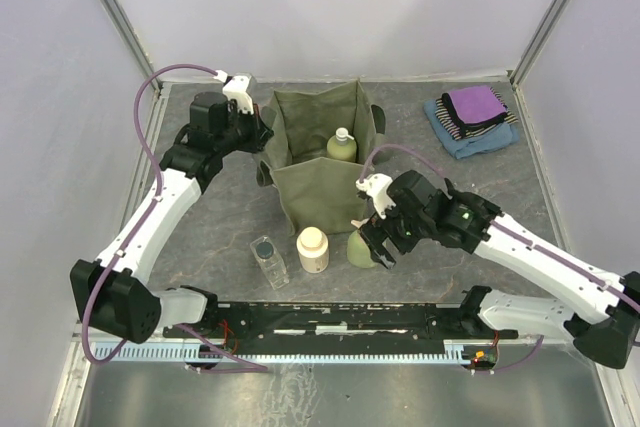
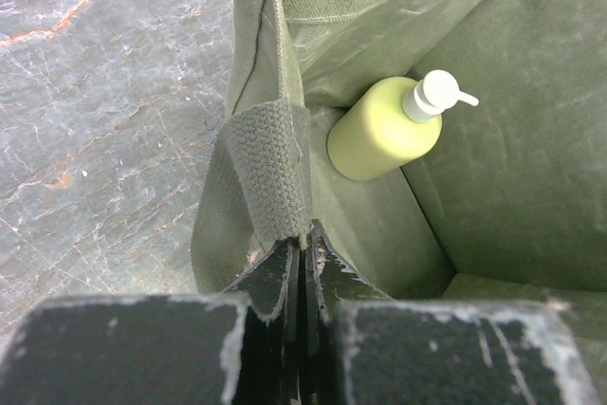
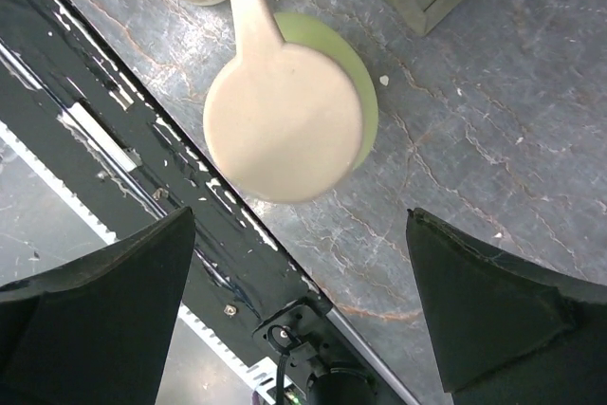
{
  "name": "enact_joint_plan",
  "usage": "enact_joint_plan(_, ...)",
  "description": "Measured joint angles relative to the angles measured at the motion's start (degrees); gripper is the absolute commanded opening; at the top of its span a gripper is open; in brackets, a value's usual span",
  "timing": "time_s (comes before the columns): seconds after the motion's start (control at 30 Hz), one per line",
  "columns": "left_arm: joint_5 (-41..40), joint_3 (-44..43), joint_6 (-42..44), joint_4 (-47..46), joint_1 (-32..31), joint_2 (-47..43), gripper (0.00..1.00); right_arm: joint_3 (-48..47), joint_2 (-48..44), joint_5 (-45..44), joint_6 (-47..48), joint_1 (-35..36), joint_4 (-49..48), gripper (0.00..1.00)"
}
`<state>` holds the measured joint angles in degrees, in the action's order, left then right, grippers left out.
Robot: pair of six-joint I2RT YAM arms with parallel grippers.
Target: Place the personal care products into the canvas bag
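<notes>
The left gripper [image 2: 303, 258] pinched the bag handle [image 2: 270, 168]. The right gripper [image 3: 299, 277] gaped over the slippery-looking green bottle [image 3: 289, 120]; hold its belly.

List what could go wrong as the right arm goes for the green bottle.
1. The right gripper, open, hangs above the green bottle and its wide round cap; a poor grip may tip it into the cream jar beside it.
2. The left gripper pinches only the bag's handle; if that slips, the soft bag may sag shut.
3. The pump bottle lies inside; a dropped bottle could land on it.
</notes>
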<state>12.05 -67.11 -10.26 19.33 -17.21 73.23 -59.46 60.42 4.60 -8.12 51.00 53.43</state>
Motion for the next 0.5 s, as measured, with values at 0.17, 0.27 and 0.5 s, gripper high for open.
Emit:
enact_joint_plan(0.17,-0.59,0.02,0.76,0.72,-0.02,-0.66,0.03,2.84,2.27,-0.44,0.68,0.81,-4.57,1.0)
enact_joint_plan(0.27,-1.29,0.24,0.92,0.94,-0.02,-1.03,0.03,2.91,3.85,-0.94,1.66,0.98,-7.41,1.0)
enact_joint_plan(0.5,-1.95,0.9,0.96,1.4,-0.02,-1.97,0.03,2.91,6.62,-1.9,3.67,1.03,-11.39,0.93)
